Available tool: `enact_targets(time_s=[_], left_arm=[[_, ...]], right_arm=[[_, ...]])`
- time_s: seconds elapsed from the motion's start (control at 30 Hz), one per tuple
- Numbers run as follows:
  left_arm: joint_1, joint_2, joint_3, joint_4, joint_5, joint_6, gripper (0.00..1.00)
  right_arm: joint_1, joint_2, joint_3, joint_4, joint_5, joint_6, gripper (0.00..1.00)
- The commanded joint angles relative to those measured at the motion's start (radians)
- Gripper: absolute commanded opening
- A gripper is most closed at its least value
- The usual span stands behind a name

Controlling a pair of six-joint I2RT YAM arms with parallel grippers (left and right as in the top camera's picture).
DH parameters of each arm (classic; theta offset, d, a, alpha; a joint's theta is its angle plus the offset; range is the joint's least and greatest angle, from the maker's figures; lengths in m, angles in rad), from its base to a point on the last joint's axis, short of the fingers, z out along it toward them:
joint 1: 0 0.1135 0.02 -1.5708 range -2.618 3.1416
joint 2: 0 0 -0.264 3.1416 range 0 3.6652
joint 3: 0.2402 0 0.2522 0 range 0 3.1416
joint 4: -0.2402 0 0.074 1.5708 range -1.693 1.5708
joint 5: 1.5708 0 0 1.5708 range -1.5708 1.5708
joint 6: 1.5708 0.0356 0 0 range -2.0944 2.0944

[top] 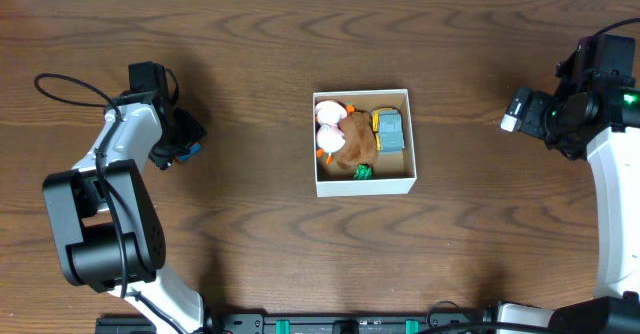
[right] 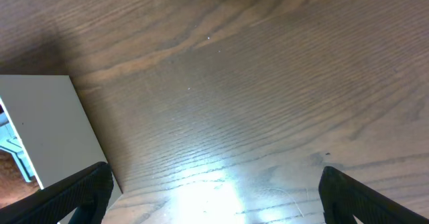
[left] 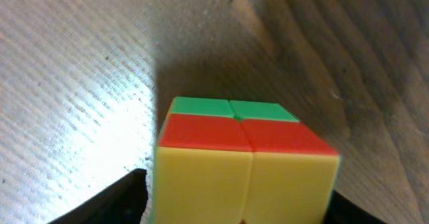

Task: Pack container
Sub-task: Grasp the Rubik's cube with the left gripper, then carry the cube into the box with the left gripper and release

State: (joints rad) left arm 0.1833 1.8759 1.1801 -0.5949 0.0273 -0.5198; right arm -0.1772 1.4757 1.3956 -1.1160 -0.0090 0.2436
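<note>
We see the square, shallow white cardboard container (top: 362, 185) with its tan-brown inside resting near the middle of the dark wood-grain table (top: 260, 64), between the two arms and well apart from both; inside it lie a white-and-pink soft toy (top: 328, 124) against the left wall, a brown plush piece (top: 356, 142) in the middle, a yellow-and-grey toy car (top: 389, 129) towards the right wall, and a small green object (top: 362, 171) by the front wall, too small for us to name; the left gripper (top: 185, 146) sits low over the table well to the left of the container, and in its wrist view a small plastic puzzle cube (left: 244, 160) with yellow, red and green faces fills the space between the dark fingers (left: 114, 204); the fingers stand close on either side of the cube, yet we cannot tell whether they actually press on it or merely flank it, nor whether the cube is lifted off the wood; the right gripper (right: 218, 200) hangs over bare table to the right of the container, its two black fingers (right: 80, 190) spread wide with nothing between them, and one white outer wall of the container shows at the left edge of its wrist view.
</note>
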Motion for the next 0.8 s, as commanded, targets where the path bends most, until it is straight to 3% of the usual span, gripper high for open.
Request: enact_targets(time_s=[0.0, 0.3, 0.37, 0.4, 0.5, 0.6, 0.77], left_arm=[[0.003, 0.007, 0.004, -0.014, 0.000, 0.007, 0.65], [0.002, -0.001, 0.006, -0.060, 0.053, 0.011, 0.62], [0.000, -0.021, 0.020, -0.063, 0.099, 0.032, 0.46], [-0.003, -0.036, 0.030, -0.070, 0.108, 0.033, 0.43], [-0.022, -0.103, 0.070, -0.097, 0.108, 0.042, 0.41], [-0.054, -0.190, 0.098, -0.107, 0.108, 0.068, 0.32], [-0.160, -0.374, 0.105, -0.109, 0.108, 0.068, 0.31]], right_arm=[[0.006, 0.004, -0.004, -0.002, -0.007, -0.014, 0.99], [0.006, 0.004, -0.004, 0.000, -0.007, -0.014, 0.99], [0.006, 0.004, -0.004, 0.001, -0.007, -0.014, 0.99], [0.006, 0.004, -0.004, 0.001, -0.007, -0.014, 0.99], [0.006, 0.004, -0.004, 0.001, -0.007, -0.014, 0.99], [0.006, 0.004, -0.004, 0.001, -0.007, -0.014, 0.99], [0.006, 0.004, -0.004, 0.001, -0.007, -0.013, 0.99]])
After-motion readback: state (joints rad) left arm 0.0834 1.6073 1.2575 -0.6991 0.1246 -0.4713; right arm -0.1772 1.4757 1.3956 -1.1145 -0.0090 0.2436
